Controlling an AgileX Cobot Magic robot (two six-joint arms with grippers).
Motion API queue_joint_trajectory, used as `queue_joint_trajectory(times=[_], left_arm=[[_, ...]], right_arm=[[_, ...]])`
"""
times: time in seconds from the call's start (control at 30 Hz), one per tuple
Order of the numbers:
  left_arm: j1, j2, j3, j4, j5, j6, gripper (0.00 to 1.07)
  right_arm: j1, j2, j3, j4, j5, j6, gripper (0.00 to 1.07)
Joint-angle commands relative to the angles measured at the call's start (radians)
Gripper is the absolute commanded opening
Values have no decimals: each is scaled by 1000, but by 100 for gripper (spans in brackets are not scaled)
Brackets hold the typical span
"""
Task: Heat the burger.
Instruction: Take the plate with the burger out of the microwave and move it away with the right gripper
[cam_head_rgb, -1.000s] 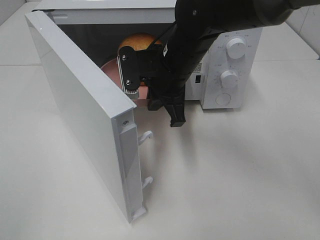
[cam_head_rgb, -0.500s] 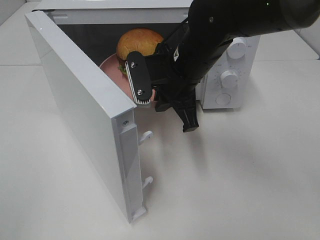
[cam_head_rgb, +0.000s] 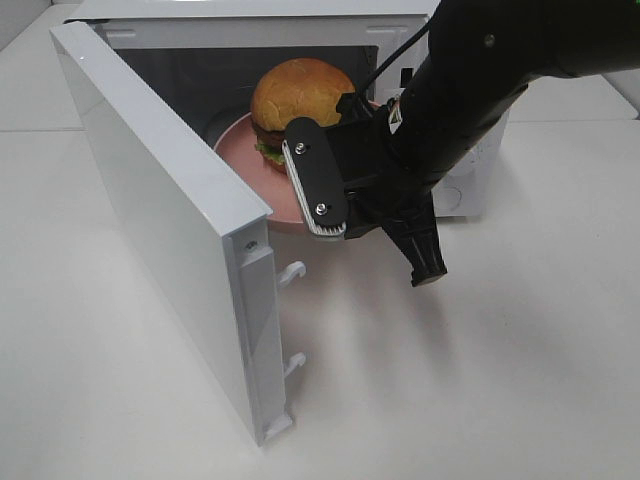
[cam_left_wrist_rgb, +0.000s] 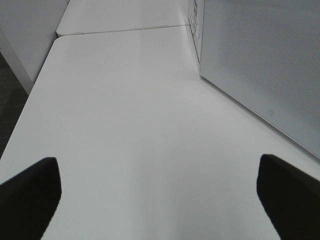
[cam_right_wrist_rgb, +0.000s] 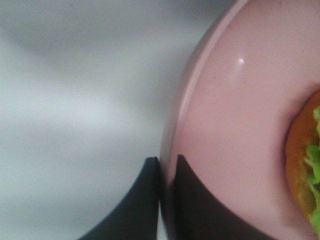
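The right gripper (cam_right_wrist_rgb: 166, 161) is closed onto the rim of the pink plate (cam_head_rgb: 243, 150), its two dark fingers pinching the edge from either side (the wrist view shows barely a sliver between them). The burger (cam_head_rgb: 305, 93) sits on that plate in the upper middle of the high view, at the mouth of the white microwave (cam_head_rgb: 250, 18), whose door (cam_head_rgb: 160, 210) swings wide toward the lower left. The left gripper (cam_left_wrist_rgb: 160, 200) hangs over the white table (cam_head_rgb: 500, 380) with its jaws spread wide, gripping nothing, beside the microwave's open door.
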Motion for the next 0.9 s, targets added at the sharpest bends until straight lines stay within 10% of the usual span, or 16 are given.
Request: queue_joint_trajectory(times=[0.03,0.9], left_arm=[[3,-19,5,-9,-7,-6,100],[3,-19,5,-9,-7,-6,100]], right_arm=[[-8,-40,12,-31,-52,25,0],[3,-249,212,-99,-54,104,0]])
